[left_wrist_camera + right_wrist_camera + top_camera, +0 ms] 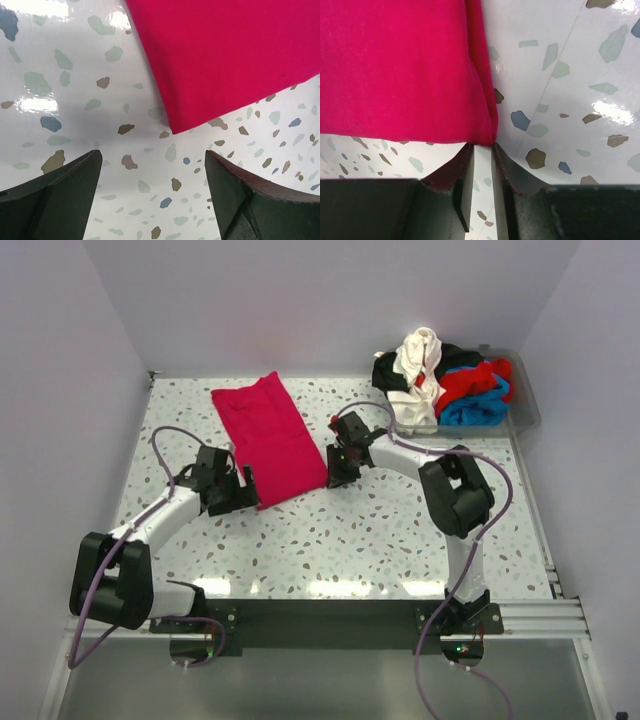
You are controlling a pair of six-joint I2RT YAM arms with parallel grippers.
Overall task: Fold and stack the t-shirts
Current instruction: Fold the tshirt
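The crimson-pink t-shirt [268,435] lies folded left of centre on the surface [380,530]. The right jaws stand nearly closed at its near-right corner. The right wrist and top external views show this, though not whether cloth is caught, so a thin pinch may slip. The left wrist view shows the left jaws wide open, short of the near-left corner.

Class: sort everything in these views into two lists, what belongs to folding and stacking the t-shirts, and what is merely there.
Belongs to the job:
- crimson-pink t-shirt, lying flat
- cream-white t-shirt, black t-shirt, red t-shirt and blue t-shirt, heaped together
- left tool and right tool

Merely there:
- clear plastic bin, which holds the heap
- speckled table
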